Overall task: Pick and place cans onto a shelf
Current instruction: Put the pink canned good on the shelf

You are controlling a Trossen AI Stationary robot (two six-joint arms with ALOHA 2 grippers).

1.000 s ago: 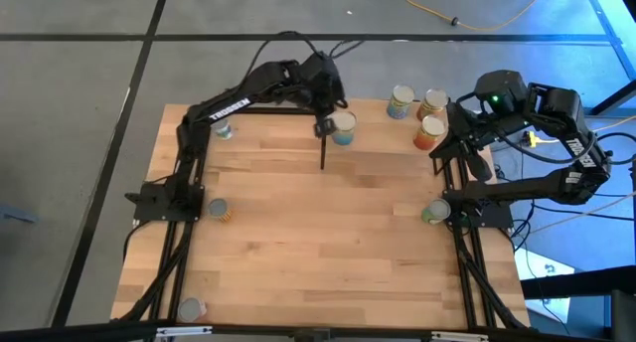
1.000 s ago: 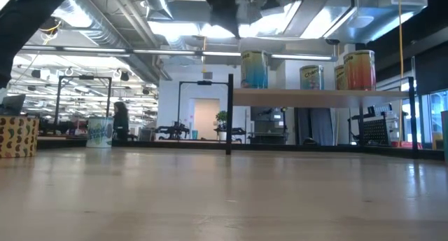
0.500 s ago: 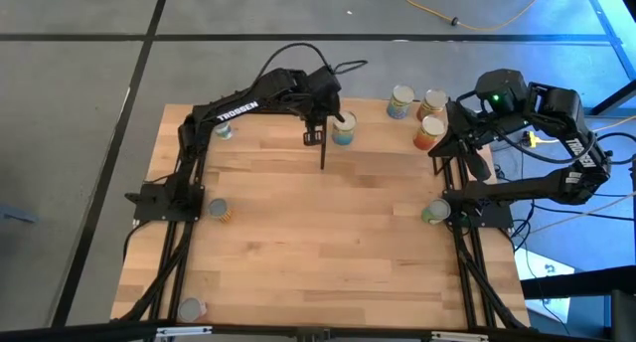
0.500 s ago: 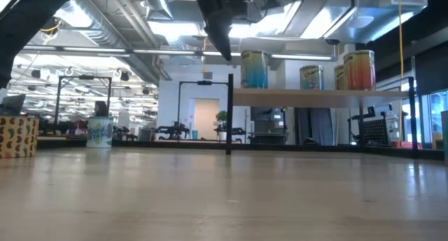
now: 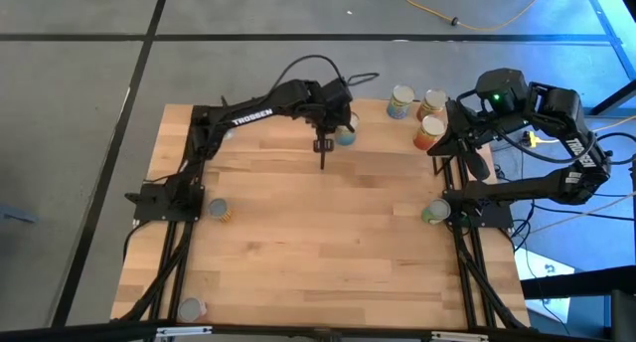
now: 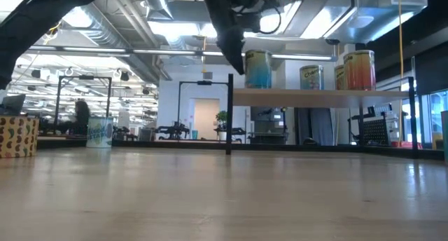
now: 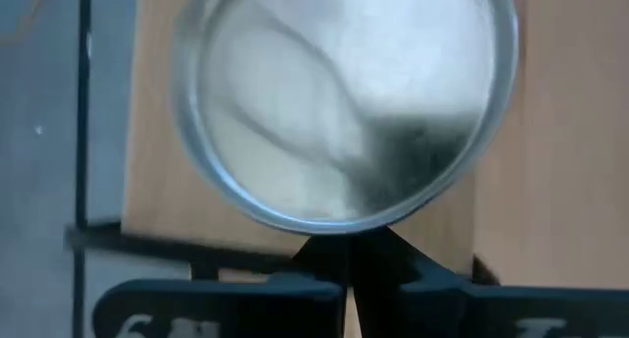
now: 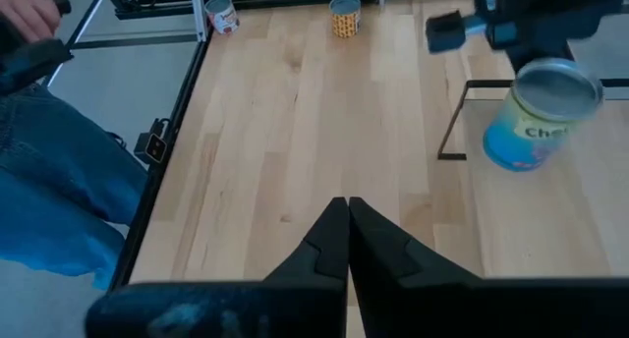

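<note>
A blue-labelled can [image 5: 345, 135] stands upright on the shelf [image 5: 383, 148] near its left post [image 5: 323, 159]; its silvery lid fills the left wrist view [image 7: 344, 92]. My left gripper [image 5: 324, 143] is shut and points down, just left of this can [image 6: 257, 69] and level with its upper part [image 6: 236, 57]. Three more cans [image 5: 400, 101] [image 5: 432, 103] [image 5: 429, 133] stand farther right on the shelf. My right gripper [image 8: 346, 208] is shut and empty, waiting at the table's right edge [image 5: 477, 166]. My left gripper's shut fingertips [image 7: 349, 254] stand by the rim of the blue can's lid [image 7: 295, 225], on the side toward the table's left. I cannot tell whether they touch it. The can stands upright on the shelf.
Loose cans stand on the tabletop at the left [image 5: 218, 211], front left [image 5: 190, 308], right [image 5: 434, 213] and far left under my left arm [image 5: 224, 130]. A person in blue trousers [image 8: 59, 181] stands by the table's front edge. The shelf's black post rises near the table's middle.
My left gripper has come down from high above the shelf, ending close beside the blue can's left side. The can has stayed upright in its place on the shelf.
</note>
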